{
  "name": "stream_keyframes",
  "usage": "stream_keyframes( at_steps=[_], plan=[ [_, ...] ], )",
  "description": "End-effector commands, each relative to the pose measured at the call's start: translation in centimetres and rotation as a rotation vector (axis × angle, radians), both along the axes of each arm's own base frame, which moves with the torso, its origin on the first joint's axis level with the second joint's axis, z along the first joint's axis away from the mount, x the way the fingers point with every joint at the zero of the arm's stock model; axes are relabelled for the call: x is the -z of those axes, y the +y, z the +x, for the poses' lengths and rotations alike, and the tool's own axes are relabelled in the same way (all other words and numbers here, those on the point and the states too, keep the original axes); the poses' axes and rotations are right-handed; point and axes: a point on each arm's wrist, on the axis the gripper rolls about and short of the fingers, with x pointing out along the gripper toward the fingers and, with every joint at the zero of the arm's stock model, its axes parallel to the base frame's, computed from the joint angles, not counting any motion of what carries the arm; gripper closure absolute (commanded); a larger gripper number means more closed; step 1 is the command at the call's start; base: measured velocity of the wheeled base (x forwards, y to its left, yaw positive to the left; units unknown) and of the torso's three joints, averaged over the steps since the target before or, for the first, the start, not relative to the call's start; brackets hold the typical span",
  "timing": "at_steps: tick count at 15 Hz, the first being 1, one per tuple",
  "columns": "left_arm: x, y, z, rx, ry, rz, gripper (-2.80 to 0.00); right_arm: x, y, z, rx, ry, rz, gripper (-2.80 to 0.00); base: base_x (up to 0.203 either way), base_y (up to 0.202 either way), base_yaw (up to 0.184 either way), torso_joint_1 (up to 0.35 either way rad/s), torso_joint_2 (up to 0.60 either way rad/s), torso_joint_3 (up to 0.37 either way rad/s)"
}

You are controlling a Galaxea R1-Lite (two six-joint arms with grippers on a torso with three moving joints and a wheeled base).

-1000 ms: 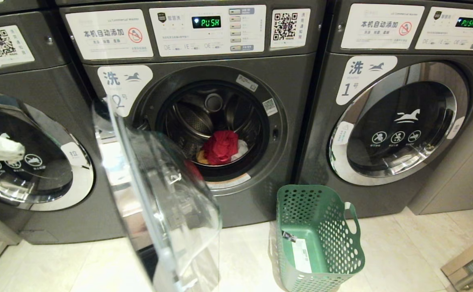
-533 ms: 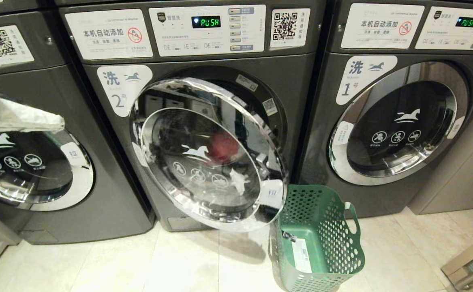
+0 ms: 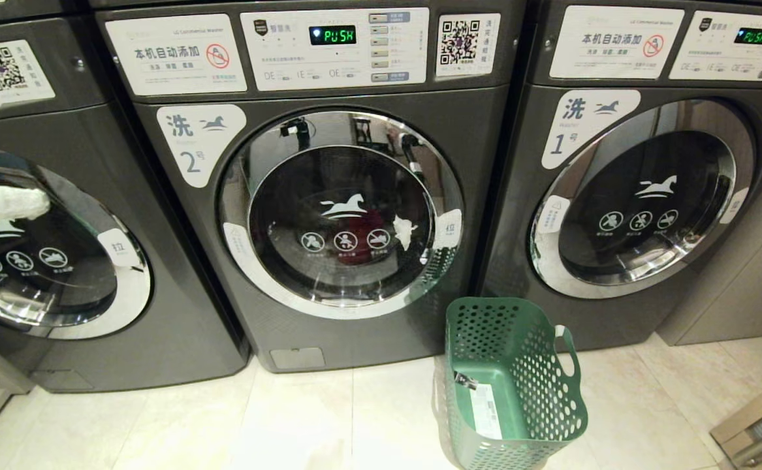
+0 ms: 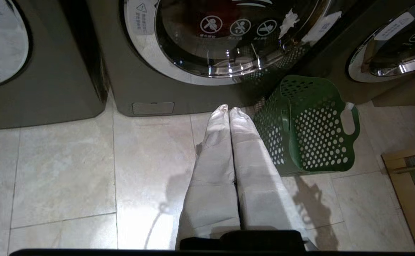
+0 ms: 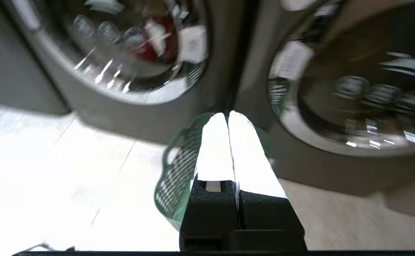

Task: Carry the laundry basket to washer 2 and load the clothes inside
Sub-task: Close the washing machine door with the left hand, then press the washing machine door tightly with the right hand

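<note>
Though dim, clothes [image 3: 353, 236] behind glass

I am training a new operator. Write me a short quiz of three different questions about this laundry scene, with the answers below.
1. True or false: the door of washer 2 is shut.
2. The laundry basket is: A) full of clothes, B) empty, C) upside down.
3. Which washer number stands on the basket's right in the head view?

Key: 1 true. 2 B. 3 washer 1.
</note>
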Motion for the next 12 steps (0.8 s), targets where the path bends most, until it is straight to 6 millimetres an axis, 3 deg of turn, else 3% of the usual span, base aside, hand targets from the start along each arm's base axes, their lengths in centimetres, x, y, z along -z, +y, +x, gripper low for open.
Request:
stream_keyframes(
  at_steps=[1,4,7,9,12],
  plan=[
    [0.4,0.0,-4.7,-0.010,-0.077,0.003,0.00,4.7,2.8,14.7,-0.129,0.299,-0.053,0.00,0.000,0.000,0.000,0.000,0.00,0.000],
    [1.9,0.3,-9.8,-0.125,-0.151,0.037,0.00,11.9,7.7,24.1,-0.290,0.351,-0.099,0.00,0.000,0.000,0.000,0.000,0.00,0.000],
    [2.4,0.6,-12.6,-0.265,-0.220,0.065,0.00,19.2,11.6,30.1,-0.384,0.288,-0.128,0.00,0.000,0.000,0.000,0.000,0.00,0.000],
    [3.0,0.8,-14.7,-0.321,-0.269,0.071,0.00,21.7,13.3,32.2,-0.418,0.216,-0.136,0.00,0.000,0.000,0.000,0.000,0.00,0.000],
    [4.3,1.0,-16.7,-0.401,-0.247,0.093,0.00,22.5,14.8,35.7,-0.393,0.067,-0.135,0.00,0.000,0.000,0.000,0.000,0.00,0.000]
  ],
)
